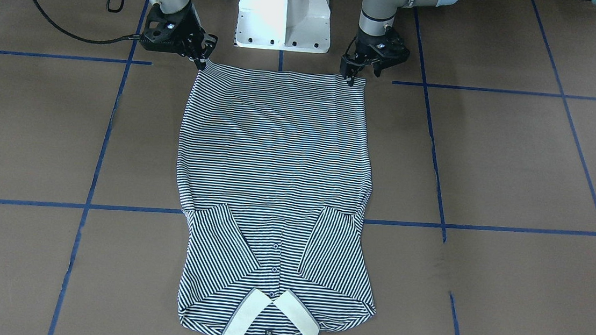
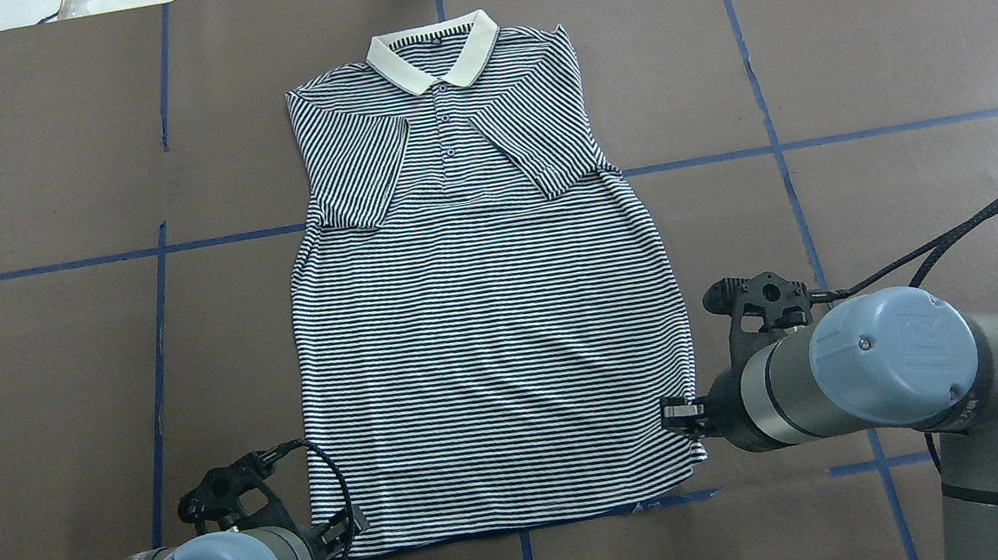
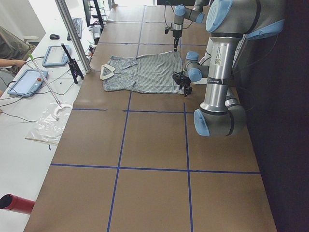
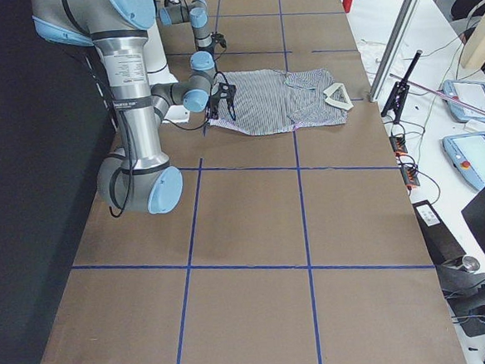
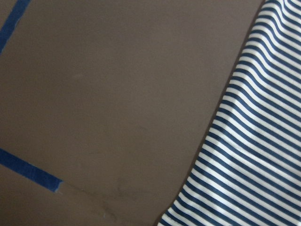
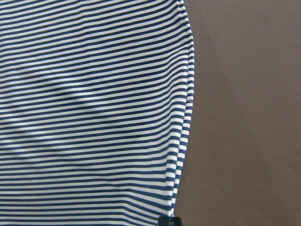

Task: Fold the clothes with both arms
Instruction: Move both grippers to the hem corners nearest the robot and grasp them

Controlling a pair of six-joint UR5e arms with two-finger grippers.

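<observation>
The striped polo shirt [image 1: 277,155] [image 2: 486,323] lies flat and face up on the brown table. Its cream collar [image 2: 433,53] points away from the robot and both sleeves are folded in over the chest. My left gripper [image 1: 363,73] [image 2: 343,531] is down at the hem corner on my left, its fingers apart. At the other hem corner my right gripper [image 1: 205,54] [image 2: 679,414] is shut. One black fingertip [image 6: 169,220] meets the shirt's side edge [image 6: 186,117]. The left wrist view shows only table and the striped edge [image 5: 244,141].
The white pedestal base [image 1: 284,15] stands just behind the hem. Blue tape lines [image 2: 159,306] cross the brown table. Off the table's far side are desks with tablets [image 3: 29,79] [image 4: 473,145], a metal post [image 3: 72,34] and a person's forearm [image 3: 9,62].
</observation>
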